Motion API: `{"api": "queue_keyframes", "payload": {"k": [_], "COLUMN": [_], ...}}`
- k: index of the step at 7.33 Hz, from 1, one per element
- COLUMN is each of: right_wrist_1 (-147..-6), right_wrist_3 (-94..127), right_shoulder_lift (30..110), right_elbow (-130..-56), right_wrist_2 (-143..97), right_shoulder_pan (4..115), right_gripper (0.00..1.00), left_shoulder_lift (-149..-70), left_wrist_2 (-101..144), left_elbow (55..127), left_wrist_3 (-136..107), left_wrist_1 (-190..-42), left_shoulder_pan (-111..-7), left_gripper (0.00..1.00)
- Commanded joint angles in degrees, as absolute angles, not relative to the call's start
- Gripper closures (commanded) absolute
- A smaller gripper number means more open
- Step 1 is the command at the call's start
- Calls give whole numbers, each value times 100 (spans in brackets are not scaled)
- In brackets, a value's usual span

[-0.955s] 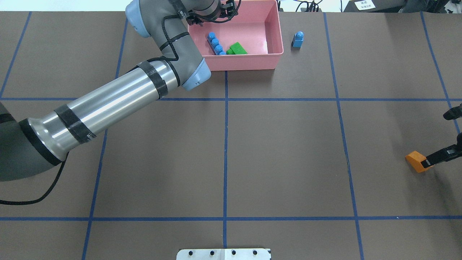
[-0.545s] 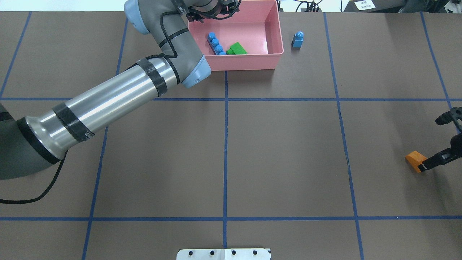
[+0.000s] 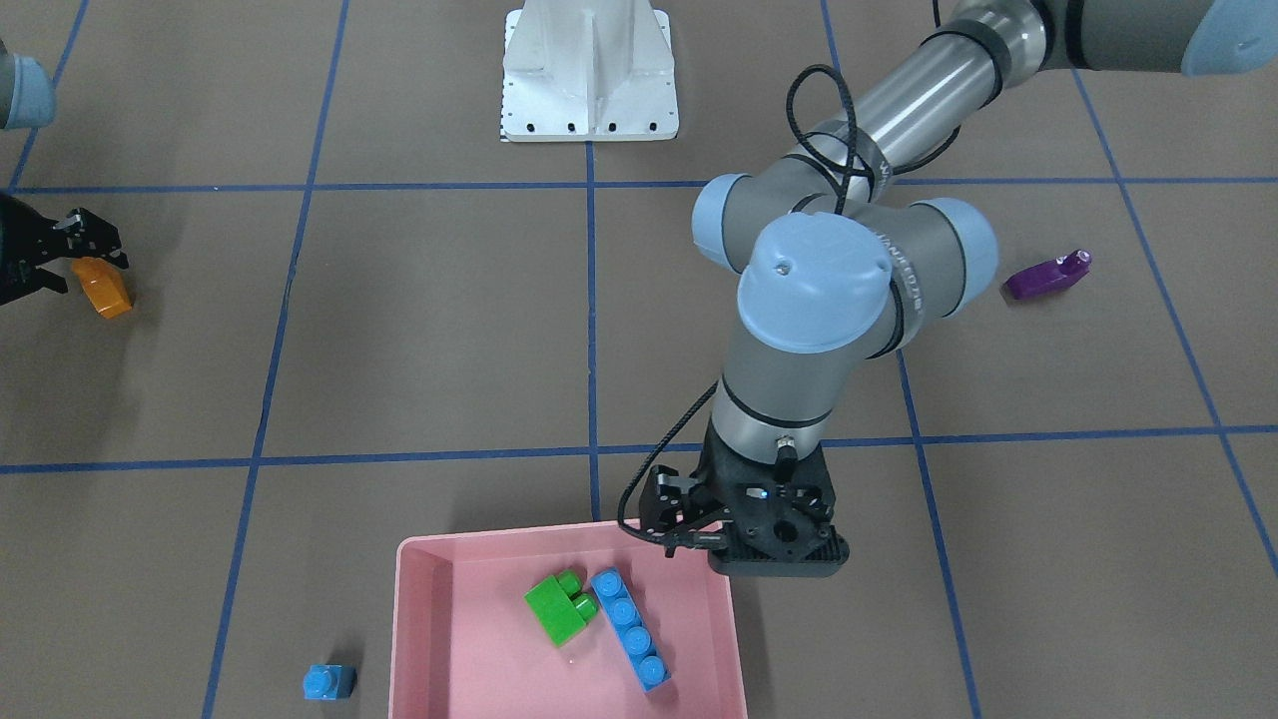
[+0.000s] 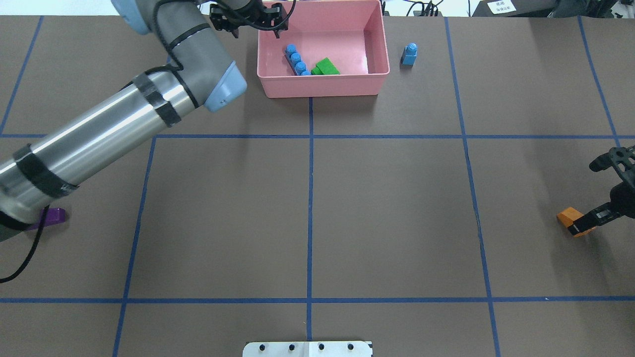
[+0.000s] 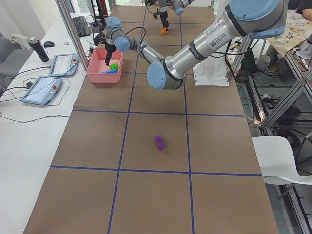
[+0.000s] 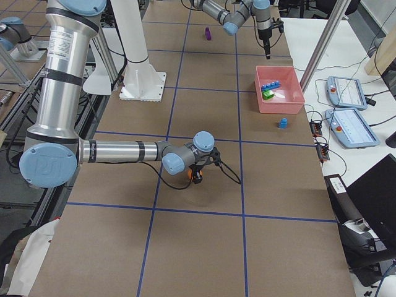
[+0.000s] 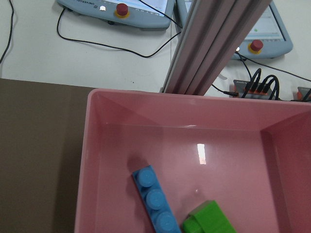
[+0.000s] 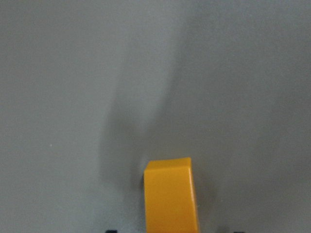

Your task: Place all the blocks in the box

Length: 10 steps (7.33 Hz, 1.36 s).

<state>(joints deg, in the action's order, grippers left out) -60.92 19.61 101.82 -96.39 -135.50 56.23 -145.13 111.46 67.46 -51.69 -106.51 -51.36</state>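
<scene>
Furthest left, well apart from the pink box (image 4: pixel 322 84) and much nearer the robot than it, the purple sloped brick (image 4: pixel 49 216) lies on the brown table (image 4: pixel 397 208), partly hidden under the left arm (image 4: pixel 99 134). That arm reaches up diagonally toward the box's left wall. The left gripper (image 4: pixel 255 29) hangs over the box's far left corner, its fingers spread apart with nothing between them. Its wrist camera looks down at a slant into the box.

Inside the box, against the left part of its near wall, the long blue four-stud brick (image 4: pixel 296 60) lies at a slant. The green two-stud brick (image 4: pixel 327 67) touches it on the right. Both rest on the box floor.

Outside, just beside the box's right wall, the small blue one-stud brick (image 4: pixel 409 54) stands upright on the table.

Far to the right of the box and nearer the robot, the orange sloped brick (image 4: pixel 567 216) sits on the table at the right gripper (image 4: pixel 593 193). This gripper's fingers stand wide apart. From overhead one dark finger (image 4: pixel 598 216) overlaps the brick's right edge; whether it touches I cannot tell. The right wrist view shows the brick lying free, with bare table on both sides of it, so nothing is clamped.
</scene>
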Motion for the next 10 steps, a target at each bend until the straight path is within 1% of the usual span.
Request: {"api": "queue_keyframes", "payload": {"k": [1,2,4,5,6,7,8,9,10], "right_wrist_1": [-6091,-6091,-6126,-6526,-7600,-8594,-8752,-8754,-8745], "right_wrist_3": [1960,1960,1977,2239,2572,3036,4033,4713,5007], "right_shoulder_lift": [10187,10195,10126,9420,8247,6922,5890,4845,3938], "right_elbow": [-9633,-9650,-9755,-9730,-9651,-9250,-8602,-7760,-6830], "right_wrist_2": [-13605,-13605,-13841,-13947,-13913,-13878,-13765,-13468,-13308], "right_shoulder_pan": [5634,5642,5643,5991,6142,6291,6310,6224,6110], "right_gripper": [100,100,100,100,100,100,100,100,100], "left_shoulder_lift": [-12700,-11900,-10763,-10244,-9874,-9609,-9311,-9090,-8975], "left_wrist_2": [11661,11663,11733,11733,11655,11620,11645,11672,11698], "left_elbow": [8483,9091,10181,10535,10677,10766,10854,11107,11170], "left_wrist_3": [-3839,-3119,-1180,-308,354,700,868,879,905], "left_wrist_1": [-10214,-10004,-9154,-9054,-9061,-9079,-9114,-9114,-9123], "left_shoulder_pan": [-5343,-5352,-5396,-5466,-5502,-5502,-5502,-5502,-5502], "left_gripper": [1,1,1,1,0,0,0,1,1]}}
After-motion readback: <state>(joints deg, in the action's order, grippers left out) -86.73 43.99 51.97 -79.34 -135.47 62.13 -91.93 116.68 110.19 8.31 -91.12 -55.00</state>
